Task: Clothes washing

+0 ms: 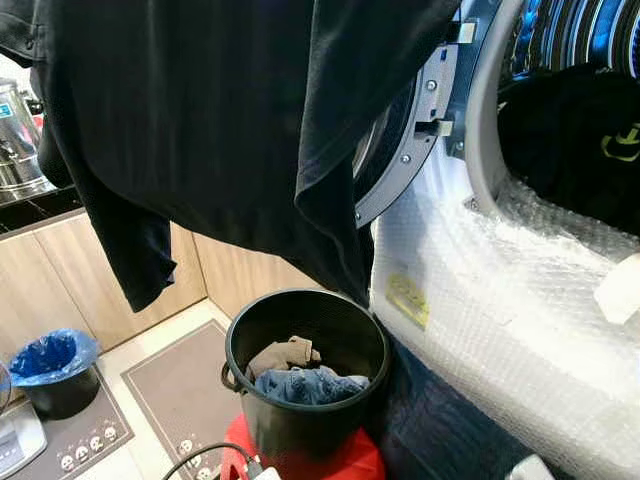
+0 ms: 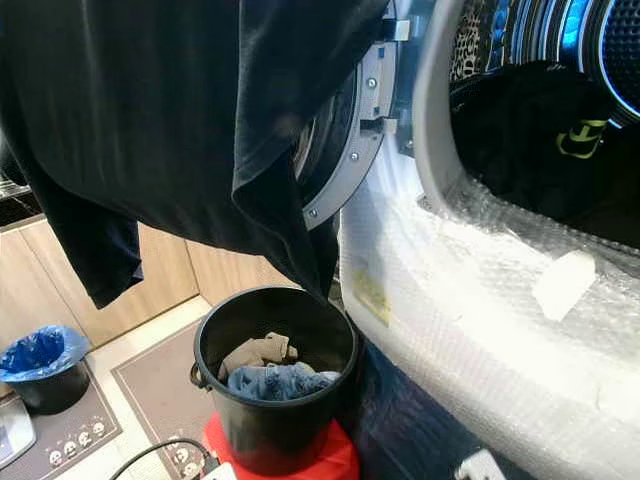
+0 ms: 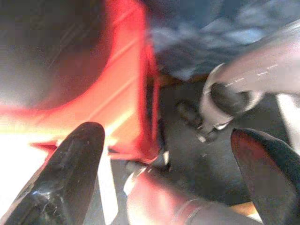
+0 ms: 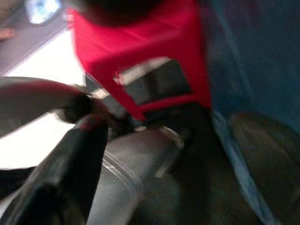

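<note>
Limp black garment hangs over round black bucket; bubble-wrapped washer. Left fingers wide; right unclear.

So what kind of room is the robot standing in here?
Probably a home kitchen or utility corner used for laundry. An open front-loading washing machine already holds dark clothes, a black bucket of laundry sits on a red stool, and wooden cabinets carry a metal urn.

1. A yellow label sits on the bubble-wrapped front of the washing machine; its print is too small to read.
2. A yellow emblem marks the dark garment in the drum; no letters can be made out.
</note>
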Robot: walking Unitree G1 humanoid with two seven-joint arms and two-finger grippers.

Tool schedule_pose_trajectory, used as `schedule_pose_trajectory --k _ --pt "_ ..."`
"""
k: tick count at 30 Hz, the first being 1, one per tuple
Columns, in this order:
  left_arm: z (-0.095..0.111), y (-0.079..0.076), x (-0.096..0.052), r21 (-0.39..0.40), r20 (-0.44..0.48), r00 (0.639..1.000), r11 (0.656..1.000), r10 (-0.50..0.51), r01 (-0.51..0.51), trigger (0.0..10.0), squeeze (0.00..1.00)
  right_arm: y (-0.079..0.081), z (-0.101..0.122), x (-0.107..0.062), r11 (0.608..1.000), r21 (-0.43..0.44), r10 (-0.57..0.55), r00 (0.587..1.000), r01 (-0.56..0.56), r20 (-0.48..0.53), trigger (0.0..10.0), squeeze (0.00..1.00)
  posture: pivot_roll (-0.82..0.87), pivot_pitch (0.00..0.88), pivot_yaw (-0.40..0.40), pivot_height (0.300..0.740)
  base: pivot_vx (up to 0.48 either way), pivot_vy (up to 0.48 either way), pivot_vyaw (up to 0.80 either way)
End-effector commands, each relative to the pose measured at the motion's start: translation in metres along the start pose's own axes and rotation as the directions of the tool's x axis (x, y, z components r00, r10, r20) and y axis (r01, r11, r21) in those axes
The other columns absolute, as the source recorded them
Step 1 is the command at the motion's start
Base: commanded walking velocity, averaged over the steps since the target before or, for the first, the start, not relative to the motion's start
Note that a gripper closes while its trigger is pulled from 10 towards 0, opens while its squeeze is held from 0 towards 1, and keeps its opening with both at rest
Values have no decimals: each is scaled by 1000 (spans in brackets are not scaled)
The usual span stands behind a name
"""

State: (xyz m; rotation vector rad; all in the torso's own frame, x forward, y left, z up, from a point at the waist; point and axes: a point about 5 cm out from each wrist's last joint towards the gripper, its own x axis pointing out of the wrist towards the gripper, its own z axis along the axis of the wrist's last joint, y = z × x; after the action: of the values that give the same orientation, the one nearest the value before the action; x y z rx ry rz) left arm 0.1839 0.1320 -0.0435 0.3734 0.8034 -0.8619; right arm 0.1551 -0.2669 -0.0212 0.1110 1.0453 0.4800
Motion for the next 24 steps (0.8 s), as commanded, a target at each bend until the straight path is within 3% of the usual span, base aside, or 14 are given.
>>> schedule_pose_trajectory --k 1,5,8,11,15,17,18,20,22,24 --pt "-16 10 3 -13 -72 993 996 92 -94 10000 0 -11 -11 12 987 -6 -159 986 159 -47 10000 0 -85 0 -11 740 0 0 0" --pt "-31 16 7 -76 -131 975 978 182 -193 10000 0 -14 -24 28 956 4 -292 952 293 -88 10000 0 -78 0 -5 740 0 0 0" --pt "-36 18 9 -79 -163 958 965 236 -251 10000 0 -9 -29 38 949 -2 -315 943 317 -103 10000 0 -64 0 -5 740 0 0 0" --pt "-47 24 8 -75 -232 914 931 332 -357 10000 0 1 -34 53 933 -17 -360 926 360 -111 10000 0 -53 0 -3 740 0 0 0" --pt "-55 22 8 -90 -274 892 914 359 -396 10000 0 7 -35 62 919 -42 -395 912 393 -110 10000 0 -46 0 -7 740 0 0 0" --pt "-63 17 7 -162 -317 866 878 386 -450 10000 0 19 -34 73 913 -41 -409 907 407 -97 10000 0 -30 0 -8 740 0 0 0" --pt "-68 15 6 -237 -338 854 842 396 -484 10000 0 26 -32 79 905 -33 -426 901 425 -86 10000 0 -24 0 -8 740 0 0 0" --pt "-72 13 5 -297 -358 842 806 403 -512 10000 0 30 -35 82 888 34 -454 886 458 -92 10000 0 -19 0 -7 740 0 0 0" --pt "-75 11 4 -342 -381 827 768 413 -541 10000 0 36 -41 85 879 83 -461 881 470 -111 10000 0 -13 0 -2 740 0 0 0" --pt "-77 8 5 -347 -391 822 761 415 -549 10000 0 41 -45 88 882 86 -450 883 463 -129 10000 0 -6 0 1 740 0 0 0"
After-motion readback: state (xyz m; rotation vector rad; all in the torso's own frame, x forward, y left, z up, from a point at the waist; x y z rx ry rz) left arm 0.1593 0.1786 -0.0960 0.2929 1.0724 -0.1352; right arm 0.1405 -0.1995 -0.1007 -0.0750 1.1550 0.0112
